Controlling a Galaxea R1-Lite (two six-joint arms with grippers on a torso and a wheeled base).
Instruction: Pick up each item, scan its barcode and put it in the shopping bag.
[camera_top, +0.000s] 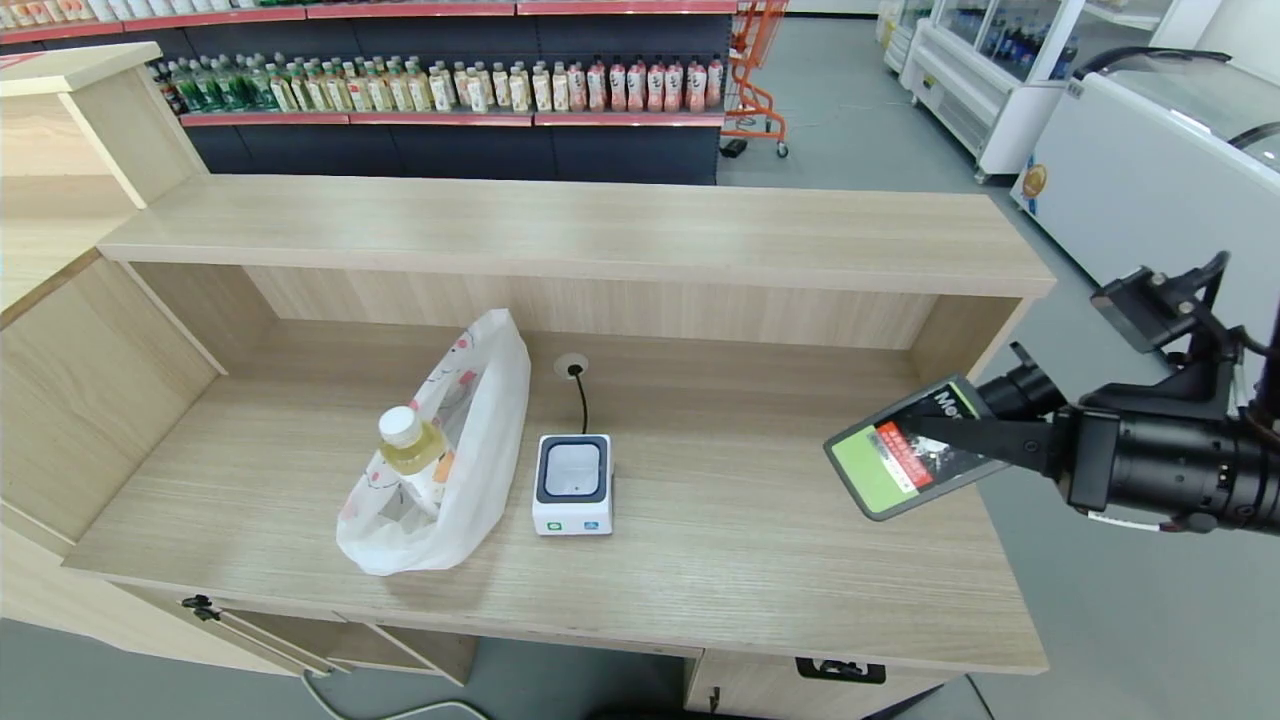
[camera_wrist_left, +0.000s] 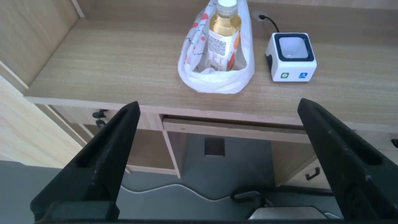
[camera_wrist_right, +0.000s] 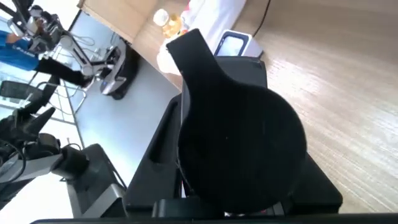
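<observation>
Scanner (camera_top: 572, 483) at mid-bench (camera_top: 760, 570), window facing up, with a black cable (camera_top: 582, 400) leading from its back to a grommet hole behind it. Just left of the scanner: shopping bag (camera_top: 485, 400), mouth open, with a pale-tea bottle (camera_top: 412, 450) standing inside and its white cap above the plastic. Well right of the scanner, over the right end of the bench and raised above the top: right hand (camera_top: 940, 440) clenched on a flat packet (camera_top: 880, 470), green-and-red face tilted up. Behind the scanner, a raised ledge (camera_top: 580, 230), then store shelves (camera_top: 440, 85) lined with bottles; far right of it, white freezer chests (camera_top: 1130, 170). Seen from the left wrist: left hand (camera_wrist_left: 217, 162) released, fingers wide apart, low in front of the scanner and short of the bench's front edge, with a drawer front (camera_wrist_left: 236, 127) under the top. Seen from the right wrist: a dark mass close to the lens covering much of the bench, scanner and bottle cap peeking past it.
</observation>
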